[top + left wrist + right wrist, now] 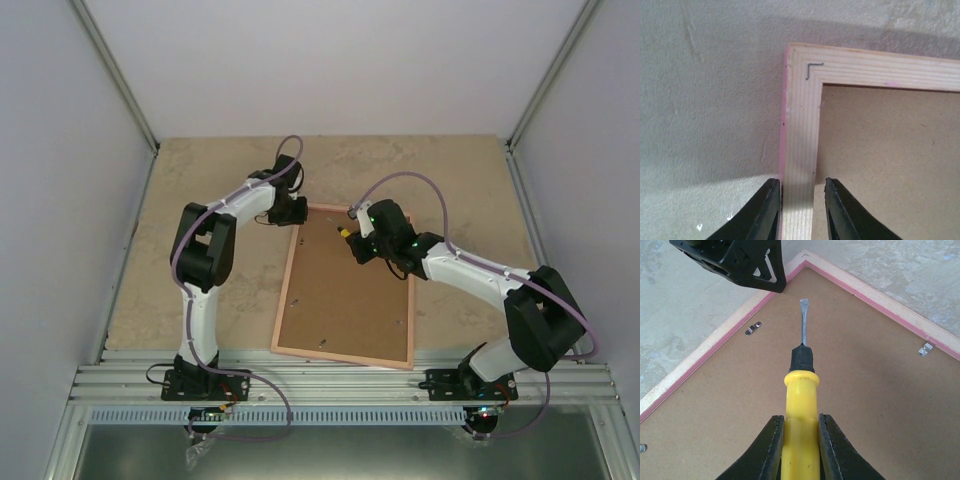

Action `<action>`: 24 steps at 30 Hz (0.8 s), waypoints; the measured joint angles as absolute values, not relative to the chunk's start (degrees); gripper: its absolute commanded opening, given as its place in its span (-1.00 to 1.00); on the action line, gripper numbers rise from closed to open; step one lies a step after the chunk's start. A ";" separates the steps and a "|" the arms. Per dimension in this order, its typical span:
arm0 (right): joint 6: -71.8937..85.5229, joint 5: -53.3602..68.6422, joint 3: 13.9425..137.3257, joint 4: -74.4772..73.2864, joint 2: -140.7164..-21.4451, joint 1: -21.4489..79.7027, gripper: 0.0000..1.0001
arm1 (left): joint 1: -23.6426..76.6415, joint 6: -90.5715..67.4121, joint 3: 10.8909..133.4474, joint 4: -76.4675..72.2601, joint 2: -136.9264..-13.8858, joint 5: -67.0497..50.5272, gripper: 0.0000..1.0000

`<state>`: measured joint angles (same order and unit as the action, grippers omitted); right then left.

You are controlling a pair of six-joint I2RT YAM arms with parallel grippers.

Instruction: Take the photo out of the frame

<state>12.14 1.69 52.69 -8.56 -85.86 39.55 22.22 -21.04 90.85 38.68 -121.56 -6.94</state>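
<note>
Diffuse, fairly bright overhead light. In the left wrist view a soft shadow dims the frame [799, 125] corner and the table [700, 75] left of it, with a brighter patch nearer the camera.

The frame [340, 357] lies back up on the bench [200, 170], between the two arms. The left gripper [802, 182] straddles its left rail near the far left corner. The right gripper [801, 422] holds a screwdriver [801, 390] above the backing board [345, 290], tip towards that corner.
</note>
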 measured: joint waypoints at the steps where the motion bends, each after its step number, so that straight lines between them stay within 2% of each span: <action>1: 12.14 1.72 52.69 -8.56 -85.86 39.55 -0.99 | 22.11 -21.06 90.74 38.57 -121.56 -6.96 -0.56; 6: 12.16 1.72 52.69 -8.58 -85.73 39.55 -0.99 | 21.19 -22.11 88.47 36.77 -120.66 -7.53 -0.77; 12: 12.14 1.69 52.69 -8.54 -85.06 39.40 -0.99 | 18.15 -25.06 79.81 33.43 -115.13 -9.15 -0.95; 24: 11.38 1.89 52.69 -8.54 -85.06 39.31 -0.99 | 12.84 -38.87 57.47 27.53 -98.00 -9.74 -1.00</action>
<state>11.38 1.89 52.69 -8.54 -85.06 39.31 12.84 -38.87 57.47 27.53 -98.00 -9.74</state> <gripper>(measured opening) 0.169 0.171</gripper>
